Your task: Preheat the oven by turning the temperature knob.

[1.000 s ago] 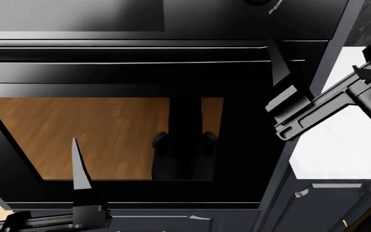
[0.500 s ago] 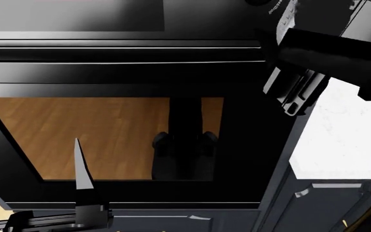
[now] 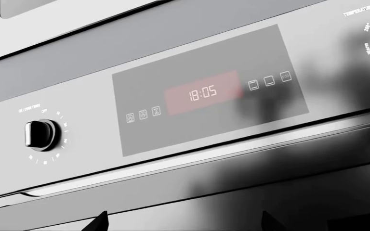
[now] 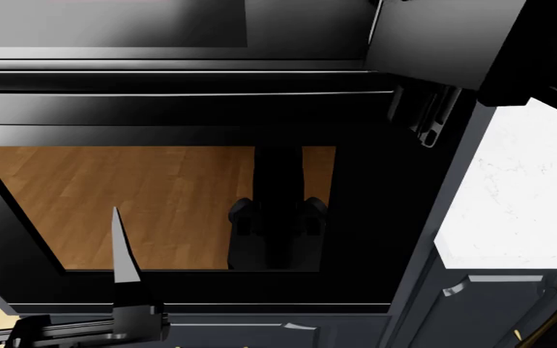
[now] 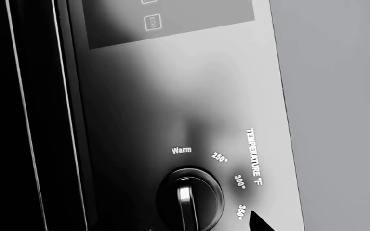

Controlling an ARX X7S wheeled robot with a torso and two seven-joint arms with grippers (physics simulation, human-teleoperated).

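1. Right gripper [image 4: 423,116] sits at the upper right of the head view, up against the oven [image 4: 162,109] front. Can't tell how wide its fingers are; it doesn't look to be holding anything.
2. Right wrist view has the temperature knob [image 5: 189,198] at bottom centre, dead ahead and close, grip bar running roughly up-down in frame, one fingertip [image 5: 259,222] just beside it.
3. Right arm is way nearer. Left gripper [image 4: 124,290] hangs low at bottom left, holding nothing, its spread unclear.
4. Versus a second ago, the right arm has swung up toward the panel; the left hasn't budged.
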